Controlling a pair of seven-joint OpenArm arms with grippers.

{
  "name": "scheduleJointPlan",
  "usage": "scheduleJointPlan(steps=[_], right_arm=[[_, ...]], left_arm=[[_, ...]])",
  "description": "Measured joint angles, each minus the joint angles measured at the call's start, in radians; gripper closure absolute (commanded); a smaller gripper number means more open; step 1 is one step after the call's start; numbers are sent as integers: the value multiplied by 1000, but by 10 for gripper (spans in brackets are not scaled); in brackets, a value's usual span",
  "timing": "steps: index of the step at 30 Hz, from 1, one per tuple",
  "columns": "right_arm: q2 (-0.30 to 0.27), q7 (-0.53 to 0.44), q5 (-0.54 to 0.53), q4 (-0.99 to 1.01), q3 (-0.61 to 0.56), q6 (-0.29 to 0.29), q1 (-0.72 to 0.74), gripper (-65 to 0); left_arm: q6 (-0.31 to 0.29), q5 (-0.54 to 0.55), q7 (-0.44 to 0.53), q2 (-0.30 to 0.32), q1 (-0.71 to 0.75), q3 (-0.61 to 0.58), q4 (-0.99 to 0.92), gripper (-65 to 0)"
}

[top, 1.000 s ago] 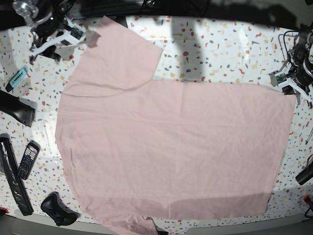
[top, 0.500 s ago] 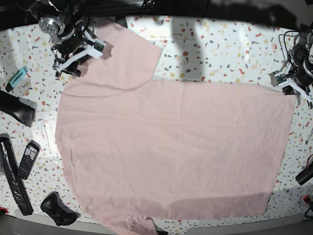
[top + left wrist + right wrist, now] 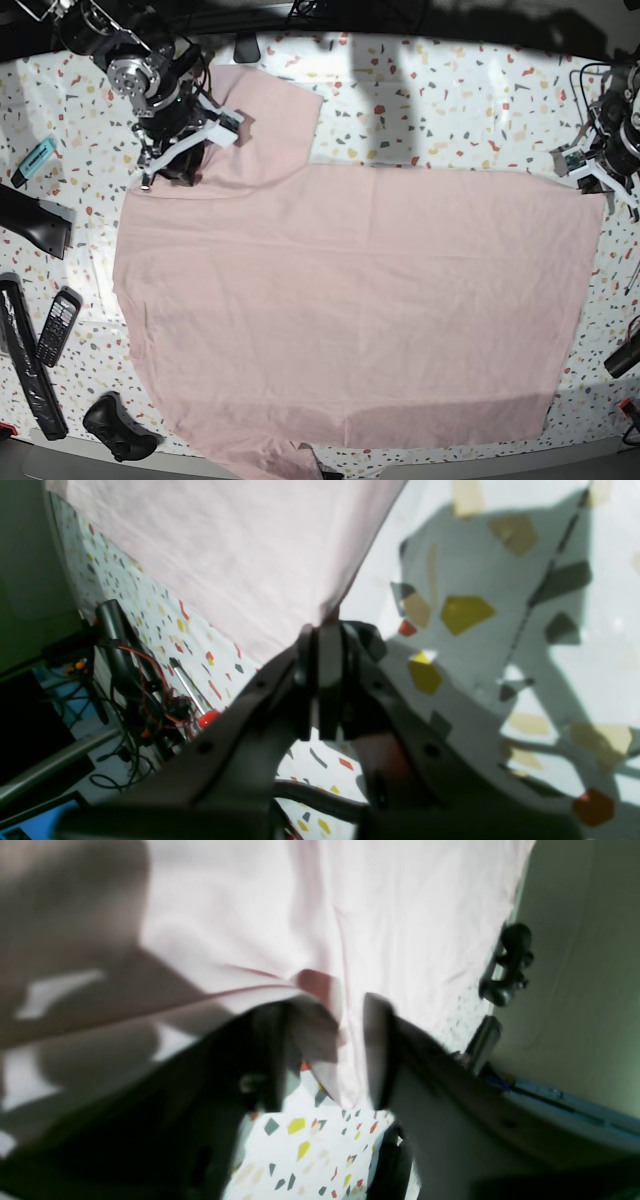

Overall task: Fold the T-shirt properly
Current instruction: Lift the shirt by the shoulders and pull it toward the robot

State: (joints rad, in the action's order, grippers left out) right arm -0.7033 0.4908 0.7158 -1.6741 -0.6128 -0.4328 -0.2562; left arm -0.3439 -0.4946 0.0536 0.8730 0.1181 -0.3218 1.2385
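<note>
Shirt [image 3: 350,300] flat on bench [image 3: 450,110], mid-frame. My right end effector [image 3: 325,1045], upper left, half-closed around sleeve edge; left end effector [image 3: 322,645] clamped on hem corner. Next: finish pinch, move shirt with both end effectors.

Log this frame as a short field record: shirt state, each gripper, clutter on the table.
shirt: T-shirt spread flat, plain pink side up, not yet folded
left gripper: left gripper shut on the T-shirt's hem corner at the base view's right edge
right gripper: right gripper over the upper sleeve, jaws apart with a raised fold of cloth between them; grip not yet certain
surface: terrazzo table
clutter: remote control, black game controller, teal marker, all to the left of the shirt in the base view
</note>
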Motion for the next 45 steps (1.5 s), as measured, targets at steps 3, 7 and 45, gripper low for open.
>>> scheduleJointPlan(steps=[3, 7, 45], right_arm=[[0, 0, -8, 0, 0, -46, 2, -45], [1, 19, -7, 2, -3, -59, 2, 0], [-130, 176, -149, -388, 329, -25, -658, 0]], left_arm=[[0, 0, 0, 0, 0, 0, 0, 0], [0, 0, 0, 0, 0, 0, 0, 0], [36, 42, -200, 102, 621, 167, 359, 0]])
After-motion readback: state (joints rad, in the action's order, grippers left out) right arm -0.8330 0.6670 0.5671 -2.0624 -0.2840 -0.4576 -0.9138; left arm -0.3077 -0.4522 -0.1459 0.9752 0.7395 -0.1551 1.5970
